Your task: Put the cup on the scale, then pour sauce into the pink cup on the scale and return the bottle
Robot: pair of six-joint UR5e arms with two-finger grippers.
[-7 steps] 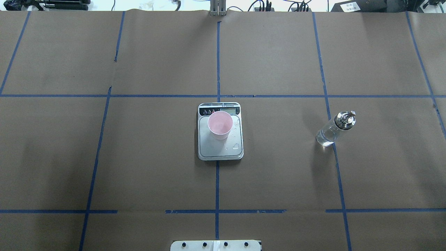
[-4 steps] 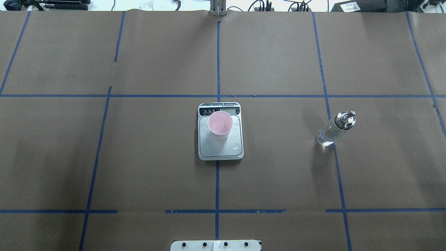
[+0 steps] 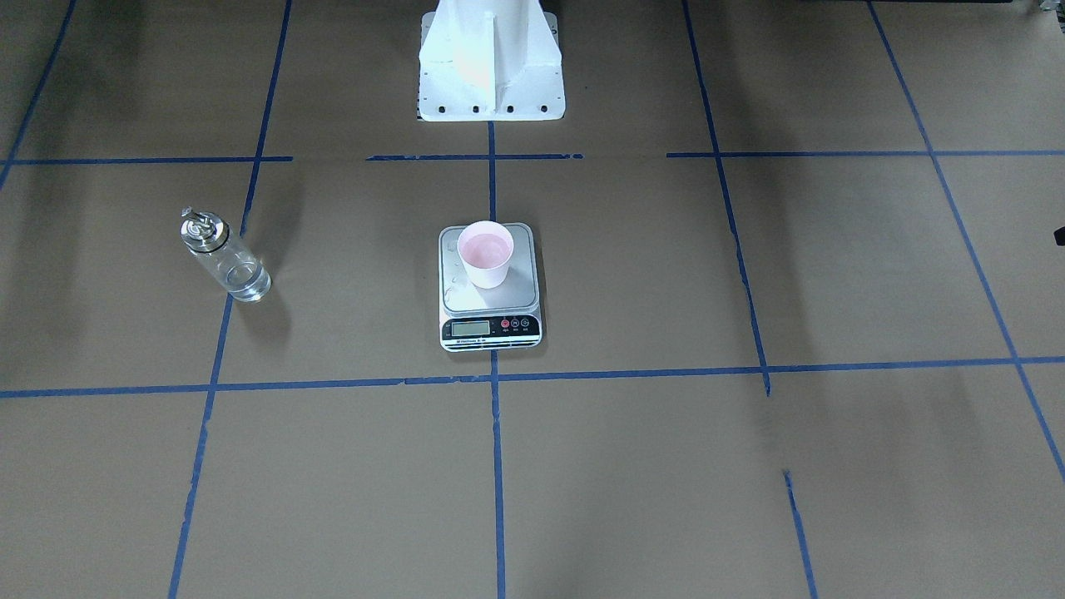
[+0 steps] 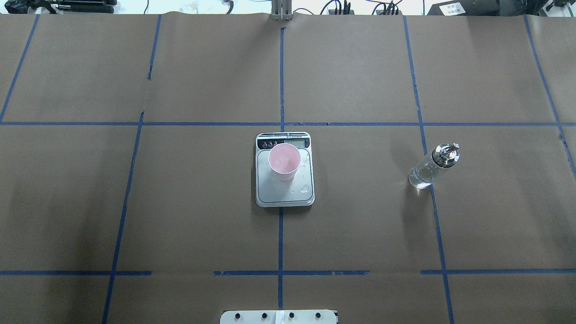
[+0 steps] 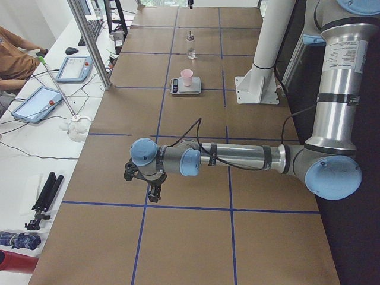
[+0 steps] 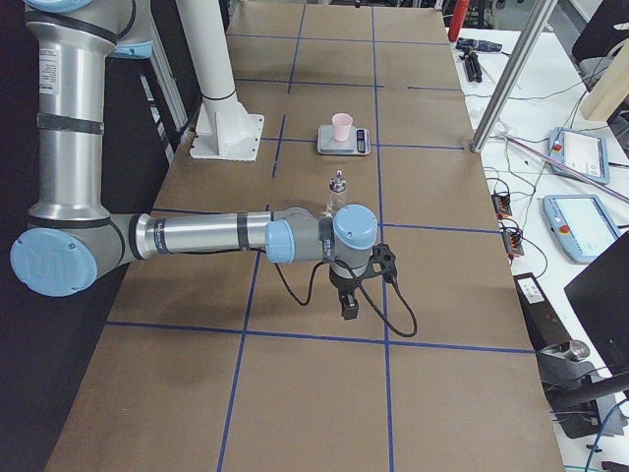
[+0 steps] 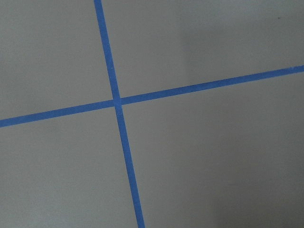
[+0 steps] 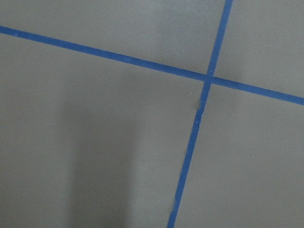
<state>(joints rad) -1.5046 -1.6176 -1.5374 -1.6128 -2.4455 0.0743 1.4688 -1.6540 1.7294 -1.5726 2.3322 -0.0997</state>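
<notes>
The pale pink cup (image 4: 284, 161) stands upright on the silver scale (image 4: 288, 194) at the table's middle; it also shows in the front view (image 3: 486, 254). Drops of liquid lie on the platform beside it. The clear glass bottle (image 4: 429, 168) with its silver spout cap stands alone on the table to the right, with clear sauce low inside. My left gripper (image 5: 152, 191) shows in the left side view, and my right gripper (image 6: 348, 303) in the right side view. Both hang over bare brown paper far from these things. I cannot tell whether either is open or shut.
Blue tape lines divide the brown paper table. The white robot base (image 3: 489, 58) stands on the near side of the scale. A side bench with tablets (image 5: 35, 104), cables and a metal post (image 5: 89, 41) runs along the far edge, with a person (image 5: 15, 56) seated there.
</notes>
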